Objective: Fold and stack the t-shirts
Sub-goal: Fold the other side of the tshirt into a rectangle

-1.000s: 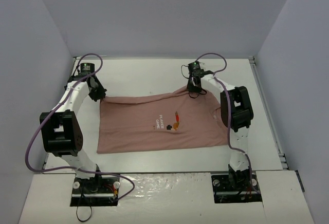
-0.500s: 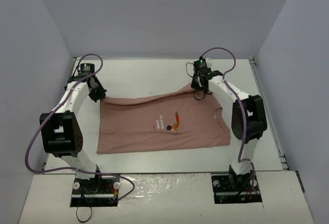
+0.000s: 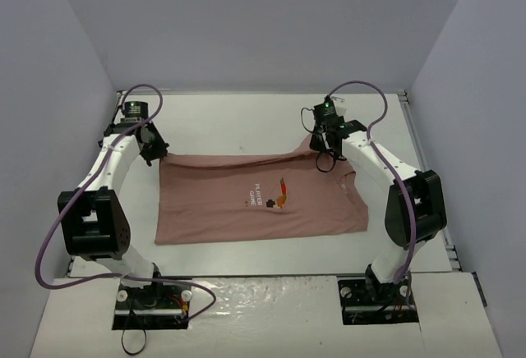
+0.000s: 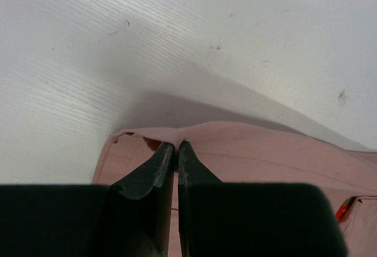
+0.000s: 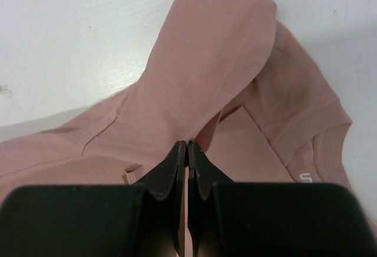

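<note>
t-shirt [image 3: 259,198] lies spread on the desk [image 3: 238,120], print up | left claw [image 3: 159,155] clenched on its far-left corner, where I saw it a second ago | right claw [image 3: 323,162] clenched on a lifted far-edge fold, now further right

White table [image 3: 246,120], lightly scuffed. Plain grey wall [image 3: 263,21] behind the table, another on each side of it. Perhaps a metal rail [image 3: 429,179] along its right edge. Even light.
</note>
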`<state>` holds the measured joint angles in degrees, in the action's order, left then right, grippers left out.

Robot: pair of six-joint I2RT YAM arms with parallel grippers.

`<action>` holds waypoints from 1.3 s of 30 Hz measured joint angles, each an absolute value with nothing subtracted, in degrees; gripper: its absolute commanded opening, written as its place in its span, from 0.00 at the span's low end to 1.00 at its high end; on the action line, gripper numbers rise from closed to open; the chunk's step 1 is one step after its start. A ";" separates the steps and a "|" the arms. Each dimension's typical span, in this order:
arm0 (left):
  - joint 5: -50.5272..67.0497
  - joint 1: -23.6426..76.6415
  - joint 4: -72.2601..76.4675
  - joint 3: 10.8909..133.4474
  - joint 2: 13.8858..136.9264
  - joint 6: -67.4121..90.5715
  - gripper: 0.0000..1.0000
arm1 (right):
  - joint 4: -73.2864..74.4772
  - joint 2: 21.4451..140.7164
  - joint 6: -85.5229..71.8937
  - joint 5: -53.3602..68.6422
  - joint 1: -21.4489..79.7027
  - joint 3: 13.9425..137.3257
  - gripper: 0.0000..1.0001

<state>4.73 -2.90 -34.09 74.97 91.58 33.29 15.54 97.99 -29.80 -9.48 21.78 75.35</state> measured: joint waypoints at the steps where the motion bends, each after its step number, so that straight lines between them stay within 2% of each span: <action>1: 4.74 -2.90 -34.06 74.65 91.39 33.19 0.00 | 16.06 97.60 -29.99 -9.87 22.32 74.99 0.00; 11: 4.64 -2.90 -33.94 70.75 86.71 32.91 0.00 | 21.45 94.32 -31.65 -13.78 28.01 74.44 0.00; 13: 4.51 -2.90 -33.83 69.19 85.39 32.88 0.00 | 21.70 93.93 -32.17 -13.80 29.02 73.91 0.03; 19: 4.45 -2.90 -33.76 65.14 85.01 32.30 0.00 | 22.73 94.20 -33.05 -12.93 31.99 71.41 0.46; 22: 4.45 -2.90 -33.67 64.71 85.48 31.88 0.00 | 22.98 94.83 -31.73 -11.41 31.28 71.38 0.54; 27: 4.43 -2.90 -33.09 64.71 86.00 31.45 0.00 | 23.16 95.22 -27.21 -8.10 23.64 71.94 0.52; 32: 4.45 -2.92 -32.52 64.71 86.86 31.40 0.00 | 23.03 98.80 -21.40 -4.89 14.98 75.36 0.44; 39: 4.52 -2.96 -32.12 64.71 87.44 31.42 0.00 | 22.14 106.90 -15.56 -1.28 11.73 78.61 0.42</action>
<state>4.52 -2.96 -32.12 64.71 87.44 31.42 22.14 106.90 -15.56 -1.28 11.73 78.61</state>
